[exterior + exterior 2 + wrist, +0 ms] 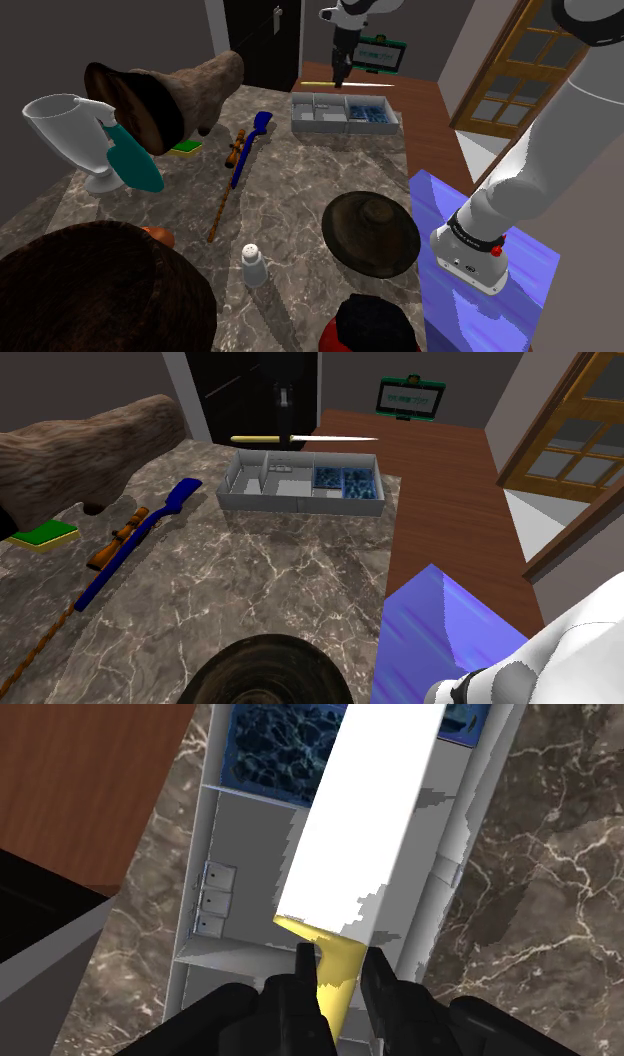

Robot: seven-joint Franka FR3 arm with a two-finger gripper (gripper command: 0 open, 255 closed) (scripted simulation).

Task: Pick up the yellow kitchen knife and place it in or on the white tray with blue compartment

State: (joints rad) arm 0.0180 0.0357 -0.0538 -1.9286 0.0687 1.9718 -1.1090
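Right now your jaws are closed on the yellow handle of the kitchen knife (365,824). In the wrist view the two black fingers (300,966) pinch the handle from both sides, and the white blade runs straight out from them. You are holding the knife in the air above the tray (262,502), not touching it.

In the second exterior view the knife lies level over the tray's far rim, with the handle toward that view's left and the blade tip toward its right. In the wrist view the blade runs along the tray's length. It passes over the pale grey compartments nearest the jaws and reaches the blue compartments (347,482) at the other end. The tray sits near the far edge of the marble table (250,582), beside the brown wooden floor (440,482).

Elsewhere on the table you have a blue rifle (247,150) lying well to the shoulder view's left of the tray. A green and yellow sponge (185,147) sits beside a furry brown shape (200,85). There is also a white vase (60,125), a dark hat (370,235) and a small white shaker (254,268). The purple-blue stand (530,275) is at the shoulder view's lower right.
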